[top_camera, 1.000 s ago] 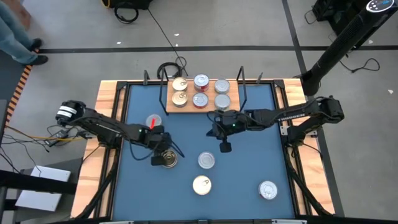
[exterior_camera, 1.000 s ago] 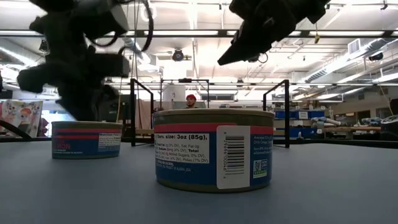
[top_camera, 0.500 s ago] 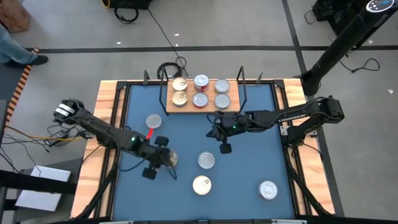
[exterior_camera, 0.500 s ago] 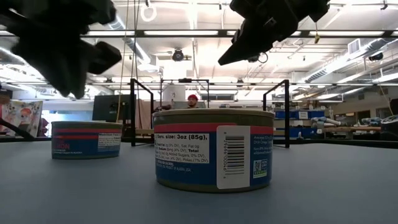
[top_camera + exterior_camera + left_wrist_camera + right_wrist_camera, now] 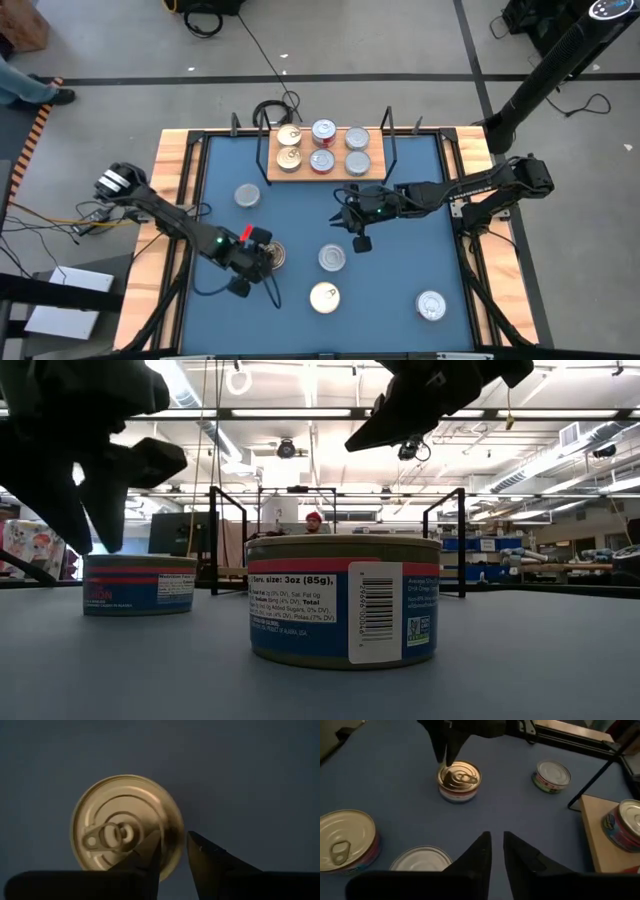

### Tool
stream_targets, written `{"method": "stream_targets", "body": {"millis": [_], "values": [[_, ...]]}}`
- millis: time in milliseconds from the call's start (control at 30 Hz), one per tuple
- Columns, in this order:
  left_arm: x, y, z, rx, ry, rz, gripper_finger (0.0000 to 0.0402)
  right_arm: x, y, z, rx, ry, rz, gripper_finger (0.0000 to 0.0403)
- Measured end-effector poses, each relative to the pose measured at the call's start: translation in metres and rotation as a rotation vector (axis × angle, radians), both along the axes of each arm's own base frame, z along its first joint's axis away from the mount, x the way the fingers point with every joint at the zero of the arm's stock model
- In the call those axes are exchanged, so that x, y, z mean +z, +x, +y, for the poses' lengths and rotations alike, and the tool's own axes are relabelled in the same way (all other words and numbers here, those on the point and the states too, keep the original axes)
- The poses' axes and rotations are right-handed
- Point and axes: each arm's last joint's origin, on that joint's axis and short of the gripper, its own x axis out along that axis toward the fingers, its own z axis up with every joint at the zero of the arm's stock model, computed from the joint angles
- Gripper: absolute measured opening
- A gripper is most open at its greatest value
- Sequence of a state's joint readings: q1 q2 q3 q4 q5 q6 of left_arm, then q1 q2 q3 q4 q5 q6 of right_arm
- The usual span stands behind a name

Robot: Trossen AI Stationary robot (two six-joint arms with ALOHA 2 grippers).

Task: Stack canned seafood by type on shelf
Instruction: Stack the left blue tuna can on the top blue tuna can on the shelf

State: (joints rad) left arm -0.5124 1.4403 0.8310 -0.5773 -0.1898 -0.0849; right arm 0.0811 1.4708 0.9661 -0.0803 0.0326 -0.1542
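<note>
Left gripper: low over a gold-topped tin near the table's front left, fingers a narrow gap apart at its rim, holding nothing
Right gripper: hangs mid-table above the loose tins, fingers a slim gap apart, empty
Shelf: at the back, six tins on it
Since earlier: left arm swung nearer the front
In both wrist views: the tin's pull-tab
</note>
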Motion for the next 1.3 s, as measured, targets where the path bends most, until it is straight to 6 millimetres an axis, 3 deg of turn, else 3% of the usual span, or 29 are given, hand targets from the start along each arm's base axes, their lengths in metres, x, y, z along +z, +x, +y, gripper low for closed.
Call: {"method": "stream_targets", "body": {"millis": [400, 800, 1033, 1300], "values": [[-0.009, 0.000, -0.004, -0.007, 0.050, 0.030, 0.0094, 0.000, 0.000, 0.000, 0.012, -0.026, -0.001, 0.0059], [-0.019, -0.003, -0.015, -0.039, 0.161, 0.055, 0.0047, 0.000, 0.000, -0.001, 0.011, -0.029, -0.005, 0.0056], [0.003, 0.006, -0.019, -0.048, 0.199, 0.065, 0.0006, 0.000, 0.001, -0.005, -0.001, -0.029, -0.006, 0.0052], [0.028, 0.014, -0.014, -0.020, 0.154, 0.038, 0.0002, 0.000, 0.001, -0.006, -0.001, -0.035, -0.006, 0.0052]]}}
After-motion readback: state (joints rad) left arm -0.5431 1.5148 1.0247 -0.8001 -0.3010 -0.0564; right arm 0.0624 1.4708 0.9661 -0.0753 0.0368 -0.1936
